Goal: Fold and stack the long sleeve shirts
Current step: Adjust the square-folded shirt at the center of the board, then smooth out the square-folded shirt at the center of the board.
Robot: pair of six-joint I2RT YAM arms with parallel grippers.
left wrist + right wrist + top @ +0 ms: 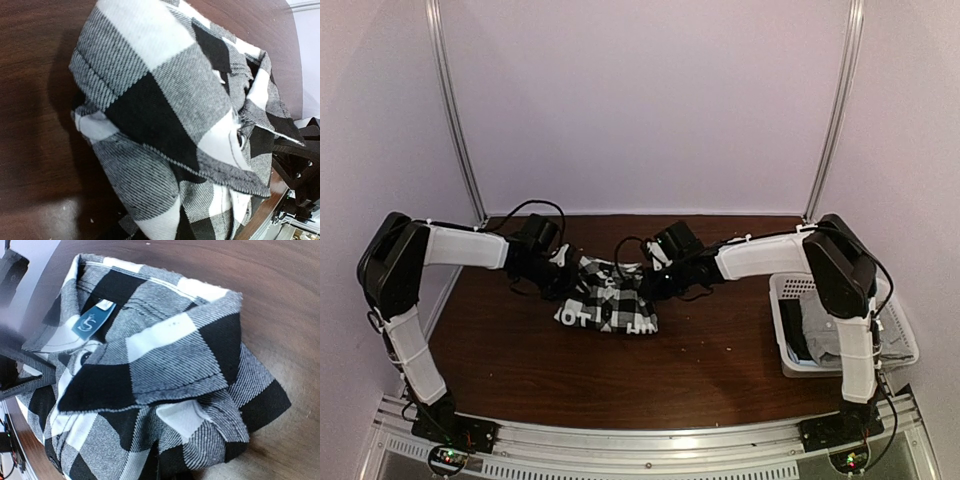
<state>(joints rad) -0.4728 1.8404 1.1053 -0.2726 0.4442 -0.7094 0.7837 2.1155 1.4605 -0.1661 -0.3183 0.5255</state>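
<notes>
Flanking the checked shirt (608,305) at frame centre, left hand (560,270) and right hand (655,278) meet its upper corners; grip cannot be told. Shirt bundled, seemingly part-folded, on worktop (720,360). Grey shirt (820,335) lies unfolded in basket (790,290), right; nothing stacked.

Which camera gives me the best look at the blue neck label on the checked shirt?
The right wrist view: the blue label is large and sharp at the neck of the checked shirt. The top external view shows the shirt, too small to make out the label. The left wrist view shows only checked cloth, no label.
</notes>
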